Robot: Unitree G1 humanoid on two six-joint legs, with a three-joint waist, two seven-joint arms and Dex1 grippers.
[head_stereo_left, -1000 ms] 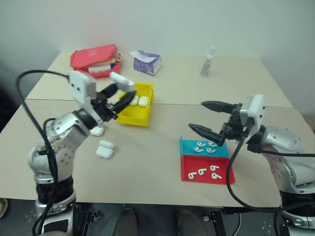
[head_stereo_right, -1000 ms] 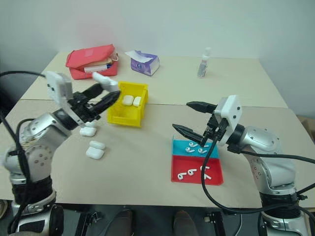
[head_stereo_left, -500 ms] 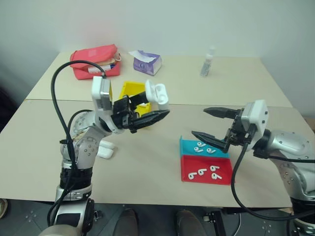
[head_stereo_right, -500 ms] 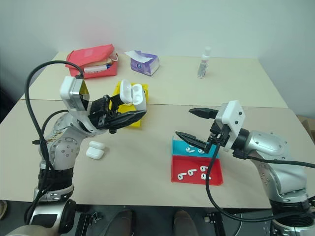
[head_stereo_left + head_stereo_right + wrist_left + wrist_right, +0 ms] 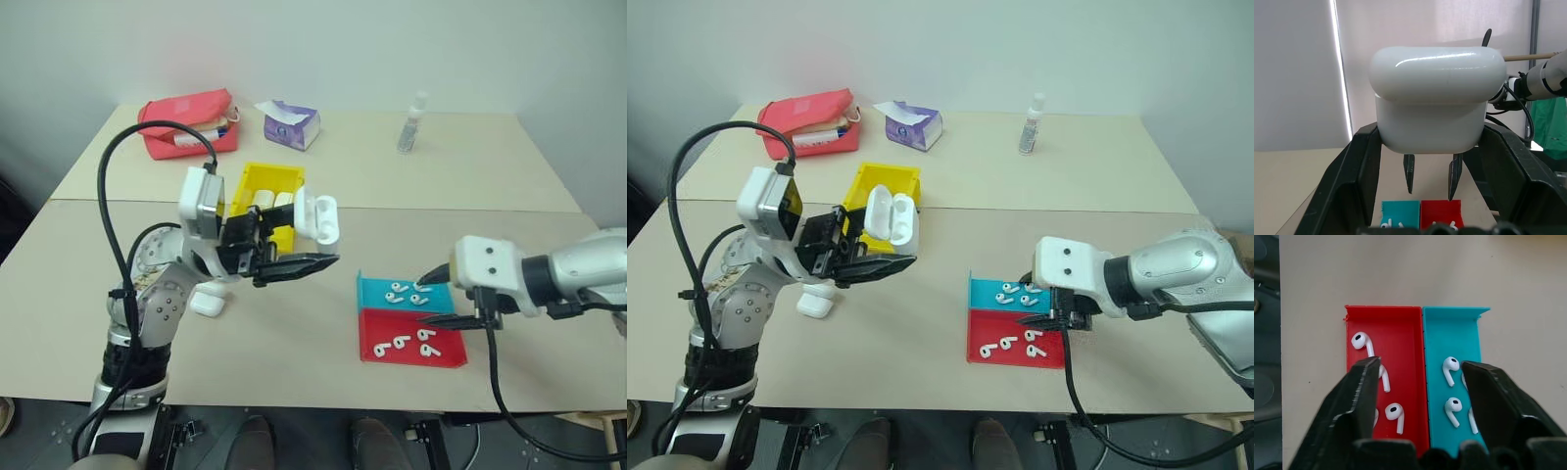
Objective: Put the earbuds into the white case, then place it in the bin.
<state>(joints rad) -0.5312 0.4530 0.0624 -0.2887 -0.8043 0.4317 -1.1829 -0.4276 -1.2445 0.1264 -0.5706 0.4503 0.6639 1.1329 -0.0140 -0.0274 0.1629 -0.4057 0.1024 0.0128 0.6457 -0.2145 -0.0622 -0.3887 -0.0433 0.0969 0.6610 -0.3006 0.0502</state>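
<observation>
Our left gripper (image 5: pixel 312 257) pinches the open case (image 5: pixel 315 216) aloft, at nine o'clock from the trays. Our right gripper (image 5: pixel 1418 377), spread, hovers over the earbuds (image 5: pixel 1449 367); none loaded, the bin (image 5: pixel 257 183) waits.

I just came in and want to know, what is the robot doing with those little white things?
The robot's left tool is holding a white case up in the air with its lid flipped open. Its right tool hangs open over the red tray and the teal tray, both holding earbuds. No earbud is picked up yet. The yellow bin already has cases in it.
</observation>
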